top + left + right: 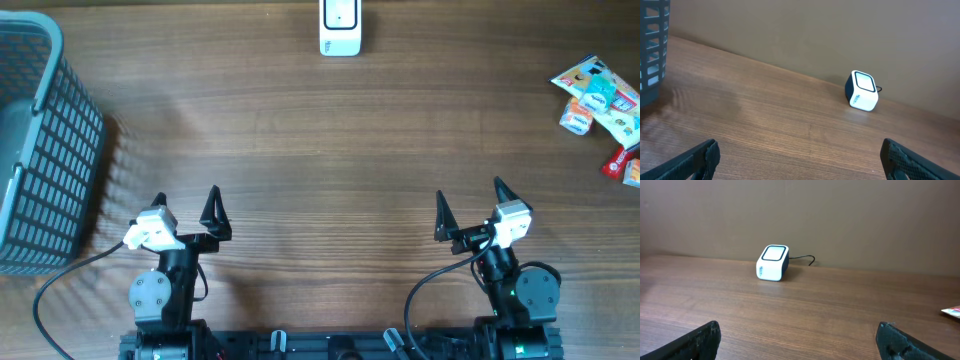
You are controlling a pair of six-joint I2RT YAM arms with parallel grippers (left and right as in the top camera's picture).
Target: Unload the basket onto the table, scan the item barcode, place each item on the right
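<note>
The white barcode scanner [340, 25] stands at the table's far edge, middle; it shows in the left wrist view [862, 91] and in the right wrist view [773, 263], with a dark cable behind it. Several small colourful item packets [600, 95] lie at the far right; one packet's edge [952, 311] peeks into the right wrist view. My left gripper [186, 197] [800, 152] and my right gripper [469, 192] [797, 332] hover near the front edge. Both are open, with only bare wood between their fingers, far from the packets and the scanner.
A grey slatted basket [40, 150] stands at the left edge, seen also at the left wrist view's upper left [652, 45]. The wooden table [320, 150] stretches between the grippers and the scanner, with a brown wall behind it.
</note>
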